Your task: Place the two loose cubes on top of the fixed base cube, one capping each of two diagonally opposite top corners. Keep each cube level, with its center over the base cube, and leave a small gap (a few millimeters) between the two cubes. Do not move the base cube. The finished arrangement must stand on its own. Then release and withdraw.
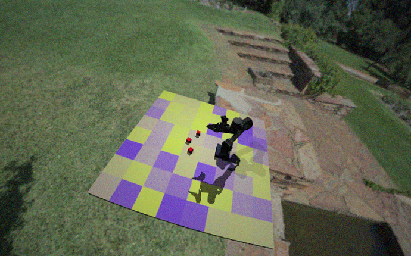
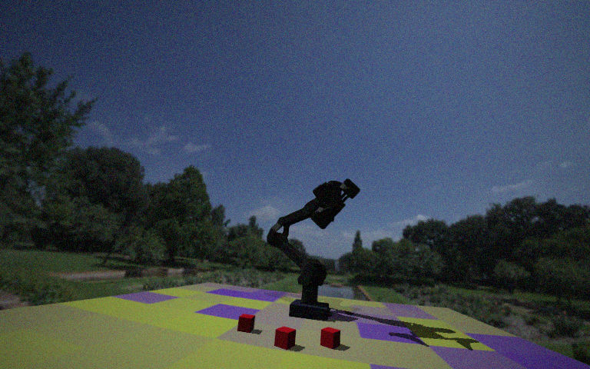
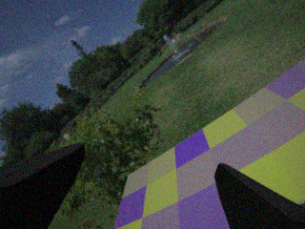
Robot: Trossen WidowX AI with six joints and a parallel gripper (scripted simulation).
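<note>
While the arm point(image 2: 299, 260) is being held raised above its base, the gripper point(image 3: 149, 217) is being kept spread wide with nothing between its fingers. Three red cubes point(image 2: 284, 337) (well apart from one another) are being carried by the checkered mat point(image 2: 130, 330), none stacked.

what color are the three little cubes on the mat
Red, all three cubes; the exterior view shows them best.

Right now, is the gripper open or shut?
Open. In the wrist view the two dark fingers stand far apart with grass, bushes and the checkered mat showing between them, so the gripper holds nothing.
</note>
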